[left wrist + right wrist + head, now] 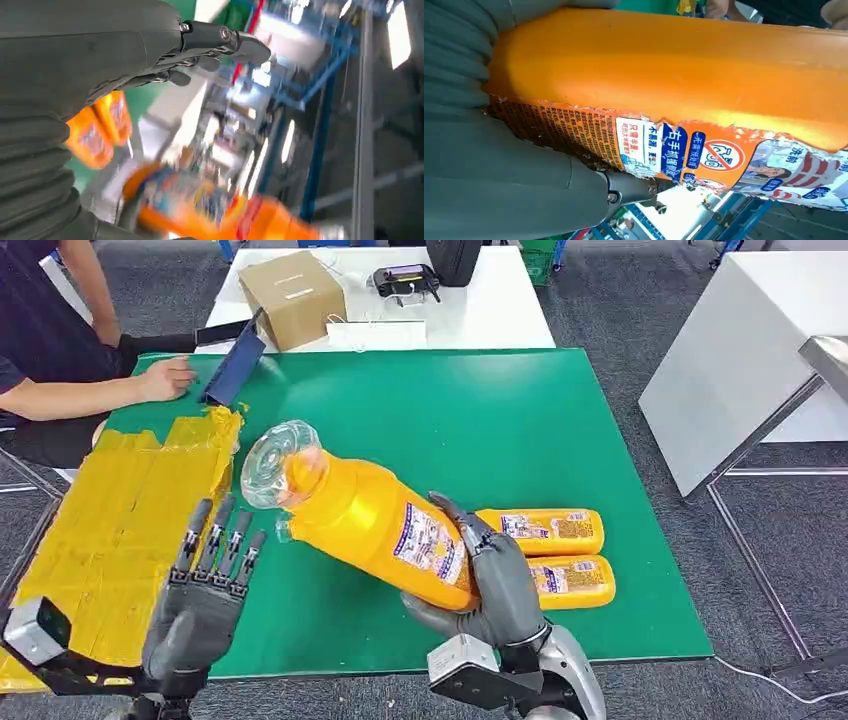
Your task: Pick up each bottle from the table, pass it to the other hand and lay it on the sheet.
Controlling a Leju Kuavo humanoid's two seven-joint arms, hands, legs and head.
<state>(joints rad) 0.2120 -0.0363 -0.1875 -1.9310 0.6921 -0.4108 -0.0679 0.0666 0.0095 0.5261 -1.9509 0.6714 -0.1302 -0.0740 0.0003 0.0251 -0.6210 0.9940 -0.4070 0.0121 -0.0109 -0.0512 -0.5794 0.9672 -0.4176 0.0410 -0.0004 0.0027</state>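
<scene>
Bottle [375, 525] looks rigid, bulky, slick; our right hand [500, 585] grips its base, neck toward ten o'clock, where our open, empty left hand [205, 590] should grasp.

An orange bottle [664, 75] carries a torn label [684, 150] printed with Chinese characters, partly legible, beside a red crossed-circle prohibition sign [722, 155]. Labels on two of the bottles lying on the counter are too small to read.
</scene>
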